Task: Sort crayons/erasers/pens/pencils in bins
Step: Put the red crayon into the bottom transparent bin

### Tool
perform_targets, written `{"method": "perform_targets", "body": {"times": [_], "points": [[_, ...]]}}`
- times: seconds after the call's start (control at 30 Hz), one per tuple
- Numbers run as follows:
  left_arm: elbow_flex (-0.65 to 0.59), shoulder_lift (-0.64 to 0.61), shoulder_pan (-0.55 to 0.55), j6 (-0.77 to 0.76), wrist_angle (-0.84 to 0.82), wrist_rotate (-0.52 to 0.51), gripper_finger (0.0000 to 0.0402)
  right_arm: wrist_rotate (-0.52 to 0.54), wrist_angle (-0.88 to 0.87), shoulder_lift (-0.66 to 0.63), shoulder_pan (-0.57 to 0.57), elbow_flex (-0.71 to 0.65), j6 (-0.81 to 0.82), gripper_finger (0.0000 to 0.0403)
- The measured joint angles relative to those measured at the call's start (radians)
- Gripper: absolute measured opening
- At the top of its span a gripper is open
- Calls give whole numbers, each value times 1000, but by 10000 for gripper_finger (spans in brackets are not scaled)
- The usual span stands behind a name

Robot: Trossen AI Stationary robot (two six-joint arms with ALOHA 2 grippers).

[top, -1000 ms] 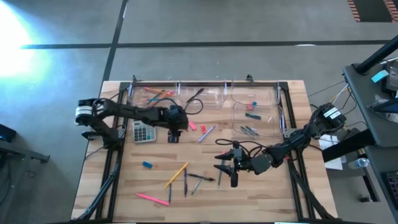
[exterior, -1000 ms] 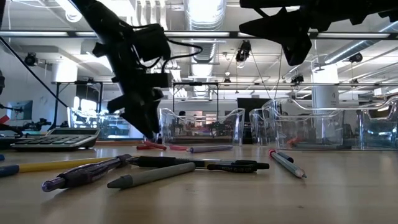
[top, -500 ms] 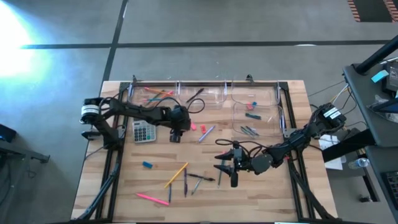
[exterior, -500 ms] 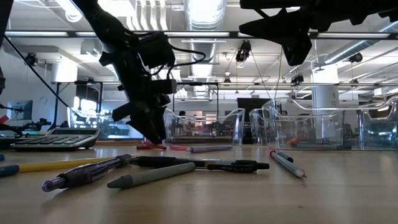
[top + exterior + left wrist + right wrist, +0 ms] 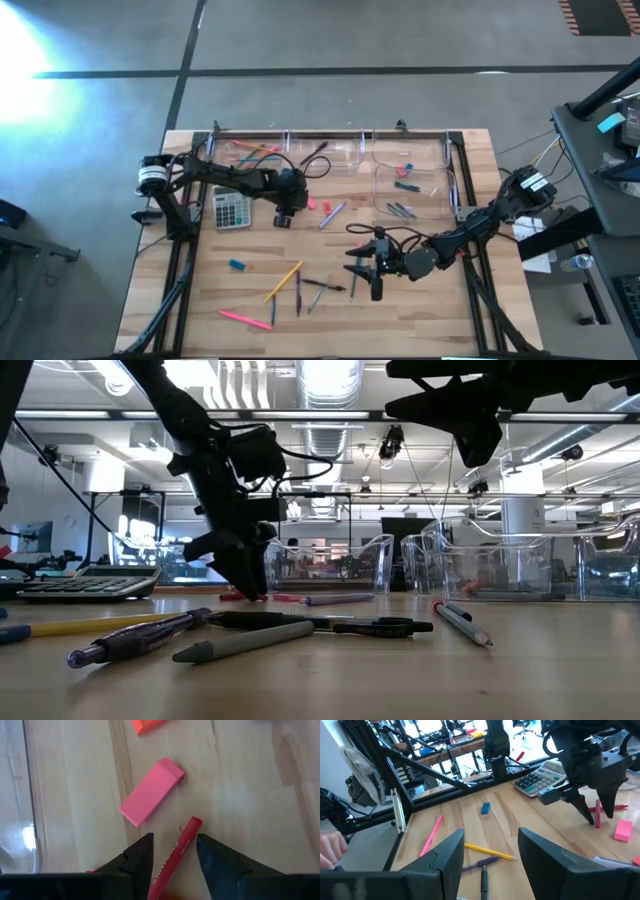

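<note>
Just beside the calculator (image 5: 232, 211) on the wooden surface (image 5: 420, 300): left gripper (image 5: 285, 218) lowered onto a red crayon (image 5: 176, 854), fingers straddling the stick, partly closed around it but not visibly pinching. Red crayon short, printed along its side, lying flat on the wood; next to it a pink eraser (image 5: 151, 792), a stubby block, and an orange piece (image 5: 148, 725) beyond that. Compared with a second ago, left gripper shifted slightly toward the pink eraser and down to the surface, fingers narrowed around the crayon. Right gripper (image 5: 376, 270) hovering above the near-middle of the surface, fingers partly apart, holding nothing, unchanged from before. Scattered across the near part of the surface: a yellow pencil (image 5: 284, 281), a pink pencil (image 5: 240, 318), a blue eraser (image 5: 237, 265), several dark pens (image 5: 324, 286). Farther back, a purple pen (image 5: 332, 214) just beside the pink eraser. Along the far edge, four clear bins (image 5: 410, 196): one with orange and pink pencils (image 5: 252, 150), one with red and blue erasers (image 5: 405, 166), one with dark pens (image 5: 402, 210). From table height, dark pens (image 5: 318, 623) and a grey stick (image 5: 242, 642) lying in the foreground, left gripper tips touching down behind them.
</note>
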Motion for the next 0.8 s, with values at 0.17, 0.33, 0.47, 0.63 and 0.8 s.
{"method": "perform_targets", "body": {"times": [0.17,0.33,0.47,0.63,0.8], "points": [[0,-2,14,-3,0,14,138,0,-4,0,0,0,9,176],[-8,-2,30,-26,6,47,138,0,-4,0,0,0,10,176],[-9,-2,33,-30,6,56,138,0,-4,0,0,0,10,176],[-7,-1,33,-30,7,60,133,0,-13,0,0,0,9,176],[-8,-1,33,-30,6,67,94,0,-12,0,0,0,7,176]]}}
